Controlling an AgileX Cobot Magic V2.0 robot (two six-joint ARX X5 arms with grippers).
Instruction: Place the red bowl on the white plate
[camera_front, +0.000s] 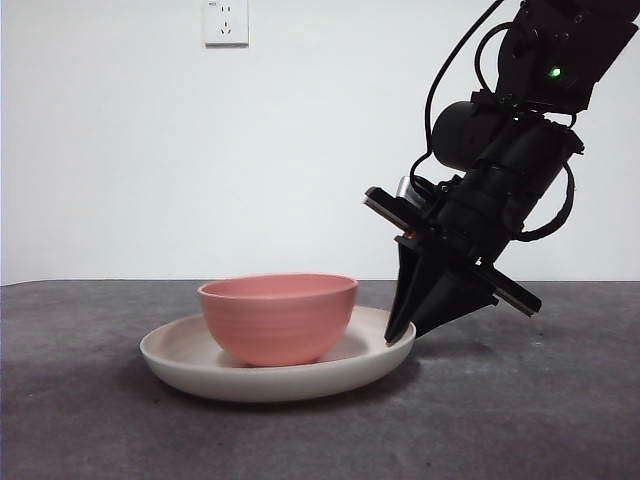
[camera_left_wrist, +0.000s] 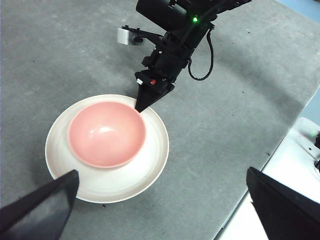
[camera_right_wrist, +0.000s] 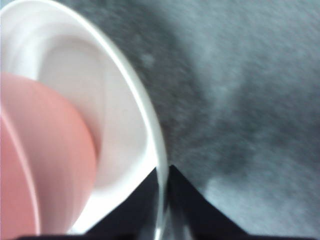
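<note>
The red bowl (camera_front: 278, 318) sits upright inside the white plate (camera_front: 372, 363), near the middle of the bench. The right gripper (camera_front: 402, 331) has its fingers pinching the plate's rim. The left gripper (camera_left_wrist: 160, 200) hangs above the bench with fingers spread wide.

1. Our right arm (camera_front: 520, 150) comes down steeply from the top right of the front view, its wrist tilted and its black fingers pointing down.
2. Our right gripper (camera_front: 402, 330) has its jaws closed on the rim of the white plate (camera_front: 300, 385), one on each side.
3. Our left gripper (camera_left_wrist: 165, 210) hangs high above, its jaws spread wide and holding nothing.
</note>
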